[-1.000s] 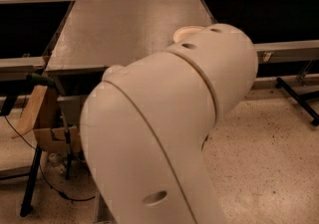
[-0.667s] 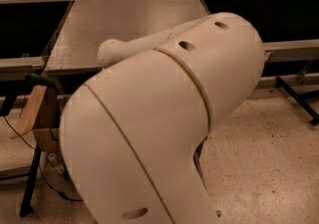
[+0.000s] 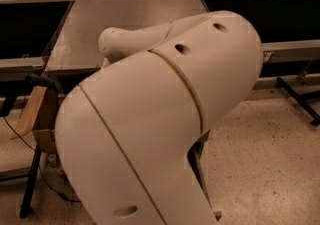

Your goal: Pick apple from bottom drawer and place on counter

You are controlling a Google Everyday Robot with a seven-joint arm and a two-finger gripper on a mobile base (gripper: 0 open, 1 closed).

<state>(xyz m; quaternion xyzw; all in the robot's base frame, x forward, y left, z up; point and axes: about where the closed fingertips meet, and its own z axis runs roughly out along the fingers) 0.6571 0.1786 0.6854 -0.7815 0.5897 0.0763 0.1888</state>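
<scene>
Arm (image 3: 165,119) swung leftward over counter (image 3: 125,14), jaws hidden behind

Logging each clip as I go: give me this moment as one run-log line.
arm: fills view | gripper: not in view | counter: far part visible, no apple on it | apple, bottom drawer: not visible

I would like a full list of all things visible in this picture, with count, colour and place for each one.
counter: 1, grey, upper middle, partly behind the arm
side benches: 2, dark, left and right of the counter
box: 1, brown, lower left
floor: 1, speckled beige, lower right
apple: none visible
bottom drawer: none visible
robot arm: 1, cream, fills centre and foreground
gripper: not in view, place cannot be told
</scene>
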